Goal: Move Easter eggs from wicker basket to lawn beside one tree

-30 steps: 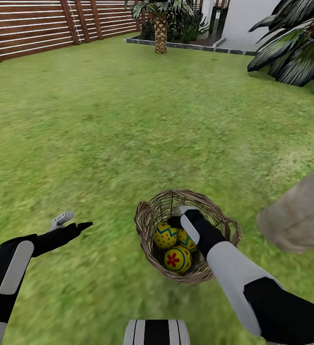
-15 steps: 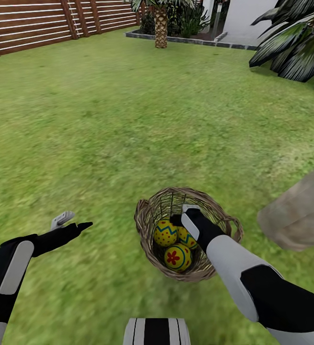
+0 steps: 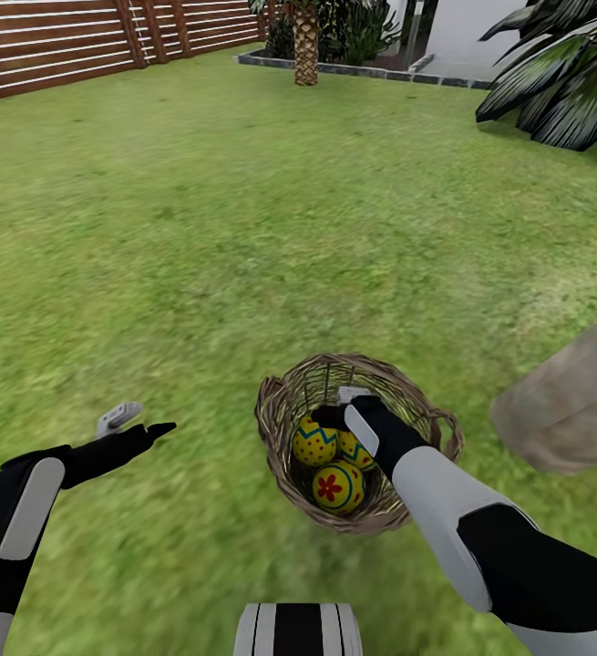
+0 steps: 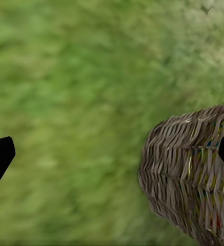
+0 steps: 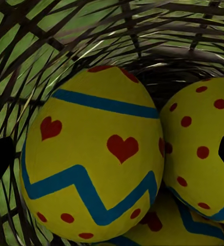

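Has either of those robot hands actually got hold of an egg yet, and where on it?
No, nothing is held. The right end effector is open inside the wicker basket, fingers straddling the heart egg without touching. The left end effector is open over the lawn.

Slatted fence (image 3: 79,41) running along the far left, palm (image 3: 305,41) standing beyond, dark fronds (image 3: 562,82) spreading at right

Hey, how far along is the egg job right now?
Nothing is out yet: all three Easter eggs sit in the wicker basket. In hand: the right gripper is open inside the basket over the heart egg. Left: lifting each egg out and setting all three on the lawn by the tree.
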Controlling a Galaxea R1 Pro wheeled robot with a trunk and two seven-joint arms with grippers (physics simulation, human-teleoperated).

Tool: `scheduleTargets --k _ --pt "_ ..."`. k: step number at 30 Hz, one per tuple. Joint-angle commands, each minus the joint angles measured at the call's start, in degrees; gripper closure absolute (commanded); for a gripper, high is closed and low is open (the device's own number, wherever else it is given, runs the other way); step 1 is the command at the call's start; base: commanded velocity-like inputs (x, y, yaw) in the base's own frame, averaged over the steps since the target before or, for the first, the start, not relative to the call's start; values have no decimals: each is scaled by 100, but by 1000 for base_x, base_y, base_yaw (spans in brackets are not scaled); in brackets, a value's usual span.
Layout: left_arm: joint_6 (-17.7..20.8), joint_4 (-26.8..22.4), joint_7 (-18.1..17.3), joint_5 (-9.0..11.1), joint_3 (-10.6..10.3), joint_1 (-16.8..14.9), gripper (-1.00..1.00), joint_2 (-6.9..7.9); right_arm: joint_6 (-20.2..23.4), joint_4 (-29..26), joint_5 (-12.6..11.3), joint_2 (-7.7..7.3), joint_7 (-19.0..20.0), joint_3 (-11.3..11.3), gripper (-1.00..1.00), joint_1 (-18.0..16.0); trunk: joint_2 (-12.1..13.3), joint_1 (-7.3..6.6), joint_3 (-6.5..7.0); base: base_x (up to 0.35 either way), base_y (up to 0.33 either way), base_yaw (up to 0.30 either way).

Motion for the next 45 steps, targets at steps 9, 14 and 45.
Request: scheduleTargets --k 9,14,45 --pt "27 -4 -56 -47 11 -2 -100 0 9 -10 -56 0 -48 22 -100 -3 -4 4 -48 0 0 0" --pt "27 -3 -56 -47 11 -2 -100 0 8 -10 -56 0 -33 22 -100 -3 -10 15 -137 0 0 0" --pt "27 -10 -56 -47 11 -2 -100 0 -13 -28 -38 0 349 14 -100 6 -18 30 -270 0 0 0"
